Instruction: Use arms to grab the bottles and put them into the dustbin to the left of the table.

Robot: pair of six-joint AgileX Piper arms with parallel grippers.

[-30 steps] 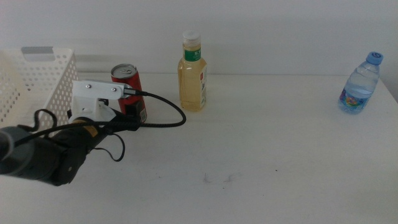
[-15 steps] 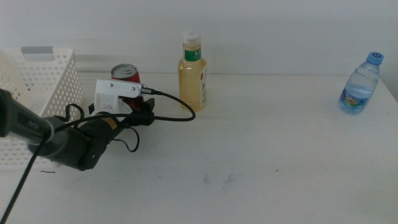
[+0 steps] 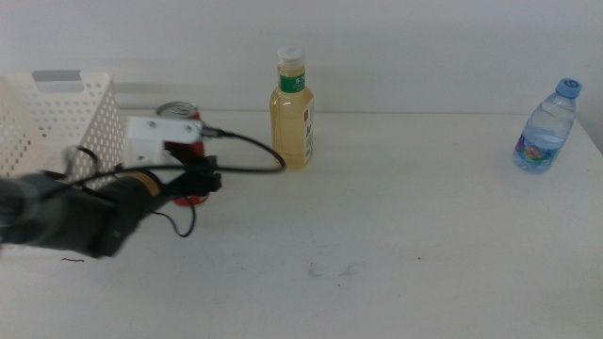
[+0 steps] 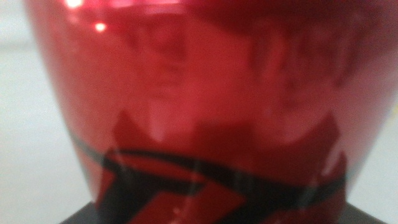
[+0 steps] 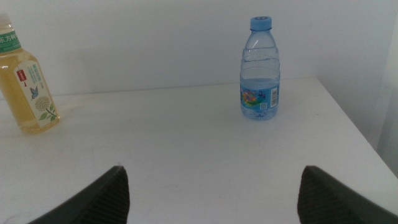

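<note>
- Since a second ago, your left gripper point(image 3: 193, 179) has closed on the can point(image 3: 179, 113).
- It is gripping the can, which fills the wrist view.
- Keep it upright when you carry it over the rim.
- Your right gripper point(image 5: 211, 186) is waiting with jaws spread.

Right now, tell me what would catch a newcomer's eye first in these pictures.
The left arm reaches in from the left, its end effector at the red can, which fills the left wrist view. Beside it at the table's left edge stands the white dustbin. Farther back the yellow bottle stands upright, the blue-capped water bottle far right; the right end effector waits, open, facing both.
</note>
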